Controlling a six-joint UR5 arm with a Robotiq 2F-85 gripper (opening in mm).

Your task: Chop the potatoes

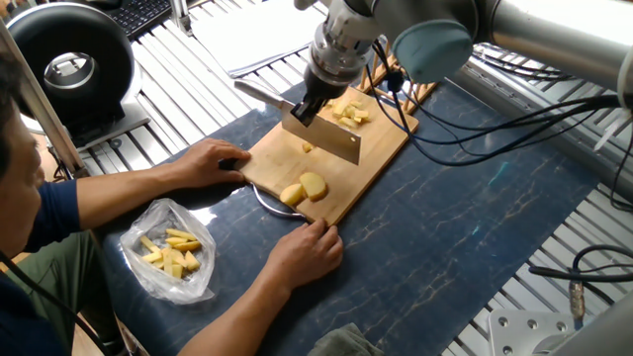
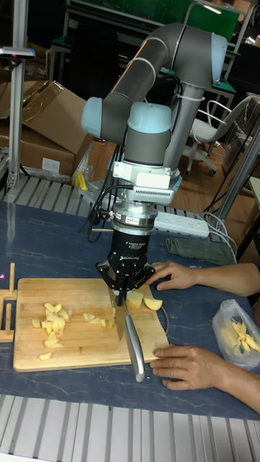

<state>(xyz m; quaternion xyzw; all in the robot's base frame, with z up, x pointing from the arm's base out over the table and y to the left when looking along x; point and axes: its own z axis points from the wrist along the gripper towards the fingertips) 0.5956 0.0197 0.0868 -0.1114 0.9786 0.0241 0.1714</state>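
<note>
My gripper (image 1: 309,107) (image 2: 124,286) is shut on a knife (image 1: 331,141), whose blade hangs just above the middle of the wooden cutting board (image 1: 371,158). In the tall fixed view the knife (image 2: 118,315) shows edge-on, with its handle (image 2: 135,351) pointing toward the camera. Two larger potato chunks (image 1: 305,188) (image 2: 143,300) lie at the near end of the board, just beside the blade. Several chopped potato pieces (image 1: 348,115) (image 2: 53,318) lie at the far end. One small bit (image 1: 308,148) sits under the blade.
A person's two hands (image 1: 211,161) (image 1: 309,253) hold the board's near end, close to the blade. A clear plastic bag (image 1: 170,252) of yellow pieces lies left of them on the dark mat. Cables (image 1: 514,129) trail right of the board.
</note>
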